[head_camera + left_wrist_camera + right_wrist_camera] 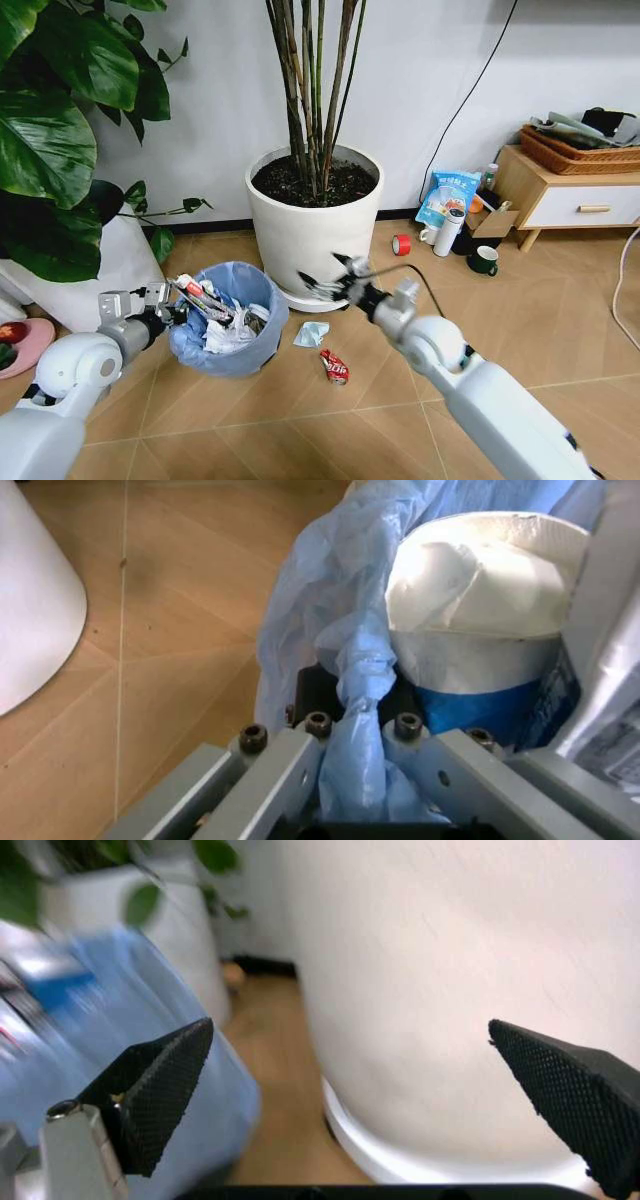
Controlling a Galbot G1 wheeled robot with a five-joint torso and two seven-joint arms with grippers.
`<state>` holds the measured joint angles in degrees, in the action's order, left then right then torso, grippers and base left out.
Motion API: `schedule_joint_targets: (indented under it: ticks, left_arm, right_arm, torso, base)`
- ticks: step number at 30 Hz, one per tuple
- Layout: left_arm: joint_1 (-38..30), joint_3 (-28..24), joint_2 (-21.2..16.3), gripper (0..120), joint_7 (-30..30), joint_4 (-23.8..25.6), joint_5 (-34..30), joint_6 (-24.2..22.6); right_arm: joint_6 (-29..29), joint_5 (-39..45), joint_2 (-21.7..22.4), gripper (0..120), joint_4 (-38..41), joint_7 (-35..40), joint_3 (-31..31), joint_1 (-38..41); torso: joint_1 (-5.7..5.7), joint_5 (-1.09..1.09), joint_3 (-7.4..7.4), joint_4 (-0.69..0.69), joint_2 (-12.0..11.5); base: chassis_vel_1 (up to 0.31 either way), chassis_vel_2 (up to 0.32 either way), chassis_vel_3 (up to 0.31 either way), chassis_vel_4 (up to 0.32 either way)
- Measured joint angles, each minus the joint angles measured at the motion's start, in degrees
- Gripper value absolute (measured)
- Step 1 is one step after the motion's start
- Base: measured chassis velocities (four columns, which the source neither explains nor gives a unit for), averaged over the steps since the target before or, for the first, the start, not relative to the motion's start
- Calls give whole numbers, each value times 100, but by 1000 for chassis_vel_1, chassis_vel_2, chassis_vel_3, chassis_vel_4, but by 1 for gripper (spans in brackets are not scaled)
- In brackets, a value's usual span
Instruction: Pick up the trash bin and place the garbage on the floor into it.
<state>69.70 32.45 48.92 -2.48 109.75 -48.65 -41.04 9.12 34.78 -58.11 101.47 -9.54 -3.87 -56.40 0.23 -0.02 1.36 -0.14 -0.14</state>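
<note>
The left gripper [178, 310] is clamped on the left rim of the trash bin [232, 318], its jaws pinching the crinkly light blue bag lining — the left wrist view shows the plastic [345, 727] bunched between the two grey fingers [285, 769], with crumpled white paper [480, 592] packed inside the bin just beyond. The bin sits low over the floor [300, 420], tilted slightly toward the left arm, in front of the big white plant pot [315, 225], and it already holds crumpled paper and a printed wrapper near its rim. The right gripper [325, 280] hangs just in front of the base of that white pot, to the right of the bin; its black textured fingers [165, 1080] stand wide apart with nothing between them, the pot wall [430, 990] close behind. On the floor between bin and right arm lie two pieces of garbage: a light blue mask [311, 333] just beside the bin, and a red crushed wrapper [335, 367] a little nearer the robot. Farther off, by the wooden cabinet [565, 195], sit a red tape roll [401, 244] and a green mug [485, 261].
</note>
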Motion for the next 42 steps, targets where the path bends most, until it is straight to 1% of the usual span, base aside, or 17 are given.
schedule_joint_targets:
  ticks: [3,5,6,8,11,14,18,20,21,24,25,28,35,37,42]
  left_arm:
    - [-11,-17,23,0,-1,-24,11,0]
    - [-12,-30,115,0,-8,-37,34,2]
    - [-12,-30,115,0,-8,-37,34,2]
    - [-1,-31,194,0,-33,-38,52,9]
    - [1,-32,224,0,-62,-37,57,13]
    - [-15,-26,288,0,-76,-14,94,18]
    - [-31,-22,360,0,-62,12,201,52]
    - [-39,-16,410,0,-52,44,254,72]
    - [-39,-16,410,0,-52,44,254,72]
    - [-57,25,516,0,-45,95,294,89]
    - [-57,25,516,0,-45,95,294,89]
    - [-23,72,556,0,-37,148,298,100]
    - [55,141,556,0,-9,212,300,115]
    - [85,183,535,0,11,251,298,123]
    - [91,191,489,0,43,289,272,135]
  right_arm:
    - [-56,-76,22,100,-179,-40,-92,-175]
    - [-201,-237,-55,100,-493,-31,-115,-357]
    - [-201,-237,-55,100,-493,-31,-115,-357]
    - [-264,-325,-144,100,-727,-14,-114,-545]
    - [-268,-364,-219,100,-882,-6,-104,-694]
    - [-275,-538,-398,100,-1182,-2,-80,-922]
    - [-234,-638,-558,100,-1375,87,16,-1024]
    - [-173,-683,-662,100,-1469,154,73,-1034]
    - [-173,-683,-662,100,-1469,154,73,-1034]
    - [-133,-758,-931,100,-1694,294,133,-984]
    - [-133,-758,-931,100,-1694,294,133,-984]
    - [-81,-782,-1109,100,-1848,431,160,-928]
    - [26,-806,-1171,100,-1922,603,233,-863]
    - [146,-886,-1174,100,-1981,808,319,-792]
    - [246,-958,-1171,100,-2069,920,439,-714]
  torso:
    - [0,0,0,0,0]
    - [0,-1,0,0,0]
    - [0,-1,0,0,0]
    - [0,0,0,1,0]
    - [0,-1,0,1,0]
    - [0,-1,1,1,0]
    - [0,-1,1,0,0]
    - [0,-4,0,1,0]
    - [0,-4,0,1,0]
    - [0,-3,0,1,0]
    - [0,-3,0,1,0]
    - [0,-1,1,1,0]
    - [0,-4,1,2,0]
    - [0,-3,0,2,0]
    - [0,-3,1,0,0]
  base:
    - [0,0,0,0]
    - [0,0,0,0]
    - [0,0,0,0]
    - [0,0,0,0]
    - [0,0,0,0]
    - [0,0,0,0]
    - [0,0,0,0]
    - [0,0,0,0]
    - [0,0,0,0]
    - [0,0,0,0]
    - [0,0,0,0]
    - [0,0,0,0]
    - [0,0,0,0]
    - [0,0,0,0]
    - [0,0,0,0]
